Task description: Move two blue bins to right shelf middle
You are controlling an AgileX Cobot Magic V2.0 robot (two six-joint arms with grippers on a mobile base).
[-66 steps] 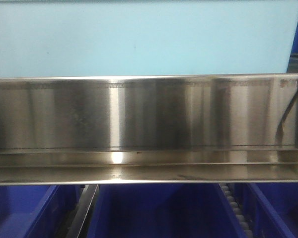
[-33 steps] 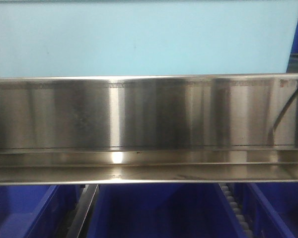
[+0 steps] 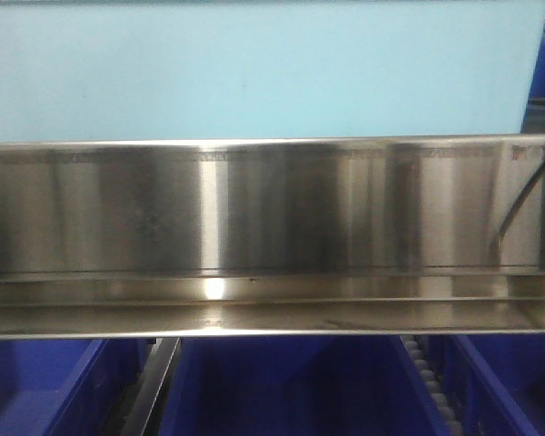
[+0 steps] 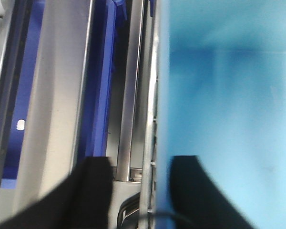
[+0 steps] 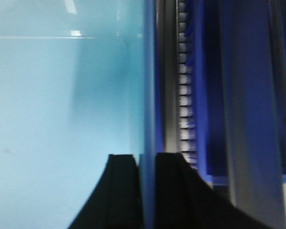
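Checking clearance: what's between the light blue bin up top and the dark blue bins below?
Front view: the steel shelf rail, full width, separates the light blue bin from the dark blue bins.

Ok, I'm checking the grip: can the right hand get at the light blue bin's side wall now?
Likely yes: the right hand straddles the wall of the light blue bin, its fingers close on either side and nothing else between.

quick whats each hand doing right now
Left hand: open, fingers astride the light blue bin wall.
Right hand: closed on that bin's wall.
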